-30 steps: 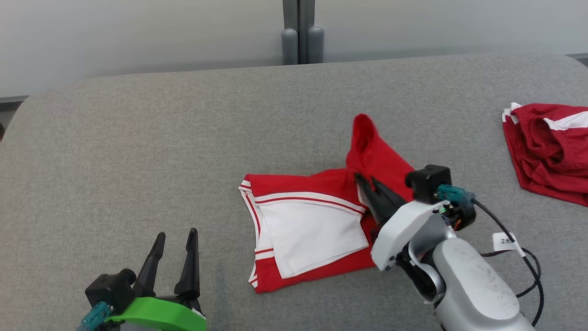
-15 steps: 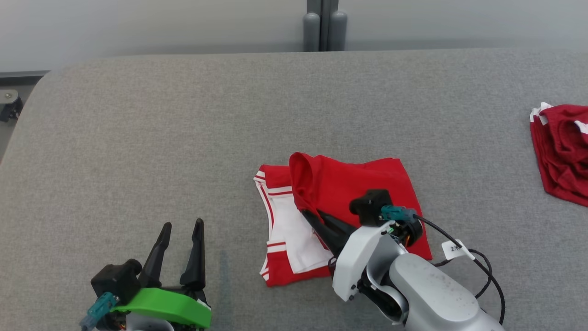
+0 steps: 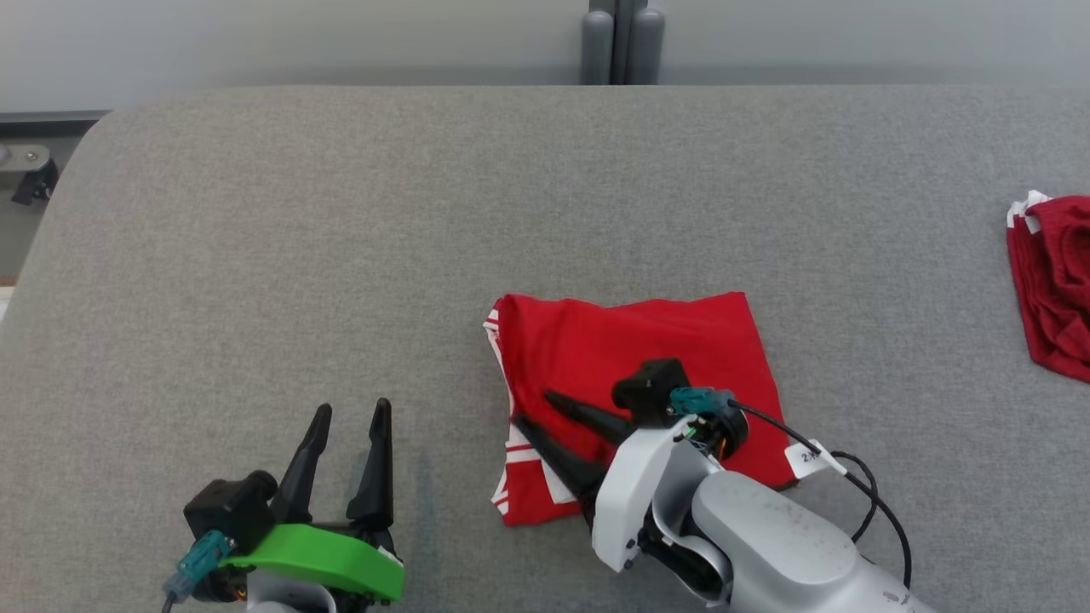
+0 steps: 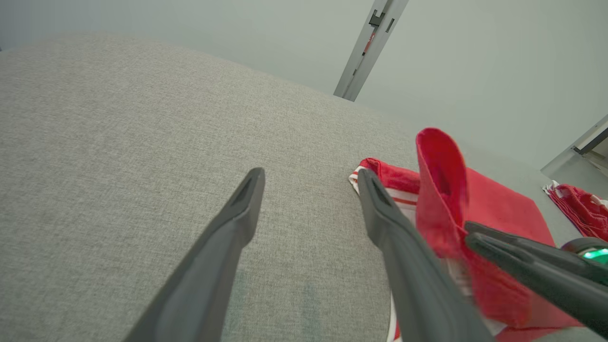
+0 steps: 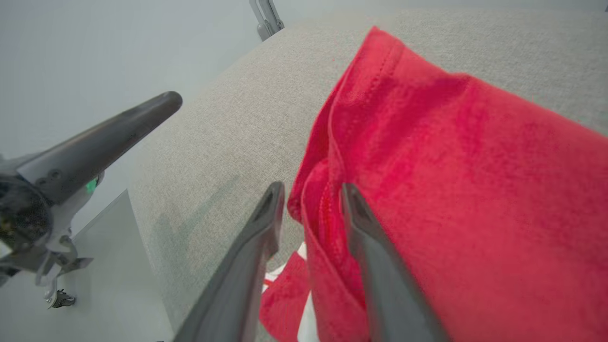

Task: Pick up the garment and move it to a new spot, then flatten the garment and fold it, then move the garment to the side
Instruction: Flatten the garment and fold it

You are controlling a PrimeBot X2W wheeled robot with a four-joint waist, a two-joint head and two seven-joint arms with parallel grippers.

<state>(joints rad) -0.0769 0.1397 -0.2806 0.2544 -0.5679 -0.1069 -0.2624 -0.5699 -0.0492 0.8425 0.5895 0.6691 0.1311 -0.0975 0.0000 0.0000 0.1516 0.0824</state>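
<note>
The garment (image 3: pixel 647 340) is red with white stripes and lies folded on the grey table (image 3: pixel 341 213), red side up. A strip of white trim shows at its left edge. My right gripper (image 3: pixel 531 409) rests over that left edge, its fingers spread apart and open. In the right wrist view the red hem (image 5: pixel 327 209) runs between the parted fingertips of the right gripper (image 5: pixel 312 187). My left gripper (image 3: pixel 351 409) stands open and empty at the lower left, well clear of the cloth. In the left wrist view a red flap (image 4: pixel 439 180) rises beside the right fingers (image 4: pixel 503 249).
A second dark red garment (image 3: pixel 1052 281) lies crumpled at the table's right edge. A grey post (image 3: pixel 622 42) stands behind the table's far edge. The table's rounded left corner (image 3: pixel 77 162) drops off to the floor.
My right gripper carried the raised red flap leftward over the white panel, laid it down and opened its jaws. The head camera shifted. The left gripper stayed put.
</note>
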